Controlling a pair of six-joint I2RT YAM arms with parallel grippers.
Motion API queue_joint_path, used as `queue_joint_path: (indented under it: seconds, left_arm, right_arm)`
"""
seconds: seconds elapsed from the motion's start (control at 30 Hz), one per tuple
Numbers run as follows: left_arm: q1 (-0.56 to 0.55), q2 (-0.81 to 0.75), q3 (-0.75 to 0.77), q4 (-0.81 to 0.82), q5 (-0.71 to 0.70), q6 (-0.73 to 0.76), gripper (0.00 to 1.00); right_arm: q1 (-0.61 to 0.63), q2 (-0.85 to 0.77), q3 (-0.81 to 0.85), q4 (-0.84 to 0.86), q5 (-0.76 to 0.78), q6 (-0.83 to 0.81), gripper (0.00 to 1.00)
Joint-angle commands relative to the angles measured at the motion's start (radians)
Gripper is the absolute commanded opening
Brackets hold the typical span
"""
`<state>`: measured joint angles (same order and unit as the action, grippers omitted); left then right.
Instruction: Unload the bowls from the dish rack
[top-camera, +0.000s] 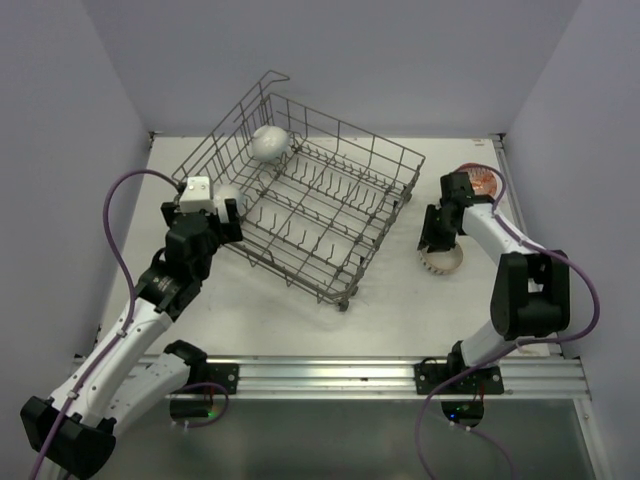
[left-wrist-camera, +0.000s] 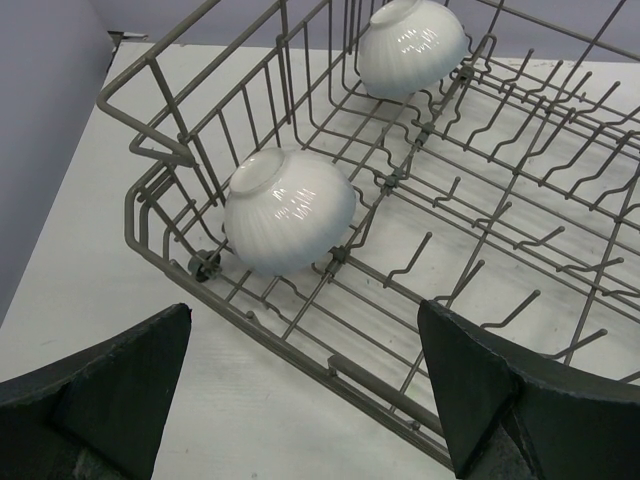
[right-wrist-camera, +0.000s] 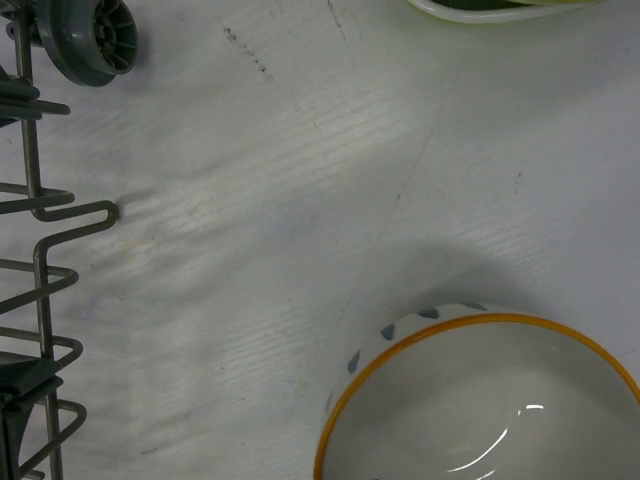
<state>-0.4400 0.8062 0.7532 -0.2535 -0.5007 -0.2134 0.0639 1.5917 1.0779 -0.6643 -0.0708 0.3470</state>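
Looking down, two white bowls (top-camera: 270, 142) sit in the dish rack (top-camera: 330, 215); the right gripper (top-camera: 438, 243) hangs over a patterned bowl (top-camera: 450, 265) outside it (jaws unreadable). Left wrist: left gripper (left-wrist-camera: 305, 330) spread wide before a ribbed bowl (left-wrist-camera: 288, 212). Right wrist alone shows the patterned bowl's orange rim.

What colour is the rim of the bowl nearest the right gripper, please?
Orange, on a white bowl with small blue marks; the right wrist view shows it best.

The left gripper (left-wrist-camera: 305, 330) is held forward with jaws spread wide; the right gripper (top-camera: 435, 245) is pointed downward.
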Motion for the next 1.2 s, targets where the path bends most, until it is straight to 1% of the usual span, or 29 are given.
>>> queue_joint_path:
  seconds: [0.0,0.03,0.07,0.13,0.27,0.4,0.5,0.67,0.77,0.83,0.9,0.93,1.03,1.07,1.17]
  left_arm:
    - [-0.006,0.004,0.009,0.03,0.011,0.025,1.0]
    - [-0.006,0.004,0.011,0.031,0.01,0.025,1.0]
    - [-0.006,0.007,0.011,0.031,0.011,0.025,1.0]
    - [-0.006,0.008,0.011,0.033,0.013,0.026,1.0]
    - [-0.006,0.01,0.009,0.031,0.01,0.026,1.0]
    - [-0.006,0.014,0.009,0.034,0.01,0.029,1.0]
    - [-0.006,0.021,0.008,0.042,0.008,0.034,1.0]
    - [-0.006,0.051,0.021,0.045,0.031,0.036,1.0]
    - [-0.006,0.1,0.112,-0.004,0.034,0.031,1.0]
    - [-0.006,0.131,0.207,-0.027,0.037,0.028,1.0]
    - [-0.005,0.197,0.277,-0.067,0.039,0.04,1.0]
    - [-0.005,0.253,0.364,-0.097,0.034,0.067,1.0]
    - [-0.005,0.361,0.501,-0.164,0.033,0.135,1.0]
    - [-0.005,0.436,0.579,-0.211,0.034,0.15,1.0]
    - [-0.003,0.559,0.642,-0.269,0.033,0.167,1.0]
  right_arm:
    - [-0.006,0.004,0.05,0.026,-0.001,-0.02,0.34]
    - [-0.006,0.004,0.054,0.023,-0.004,-0.02,0.35]
    - [-0.007,0.002,0.056,0.022,-0.009,-0.019,0.41]
    - [-0.006,0.002,0.063,0.019,-0.014,-0.017,0.43]
    - [-0.006,-0.016,0.083,0.0,-0.015,-0.014,0.52]
    - [-0.006,-0.085,0.108,-0.029,-0.02,-0.003,0.6]
    - [-0.006,-0.128,0.131,-0.04,-0.03,0.009,0.64]
    - [-0.006,-0.237,0.146,-0.034,-0.046,0.027,0.74]
    - [-0.006,-0.292,0.122,0.005,-0.089,0.032,0.77]
    - [-0.006,-0.312,0.093,0.041,-0.116,0.029,0.77]
    - [-0.006,-0.34,0.07,0.081,-0.153,0.033,0.77]
    - [-0.006,-0.345,0.054,0.091,-0.164,0.033,0.77]
    - [-0.006,-0.348,0.039,0.106,-0.193,0.023,0.77]
    - [-0.006,-0.348,0.033,0.114,-0.201,0.021,0.77]
    - [-0.006,-0.366,-0.01,0.156,-0.247,0.032,0.77]
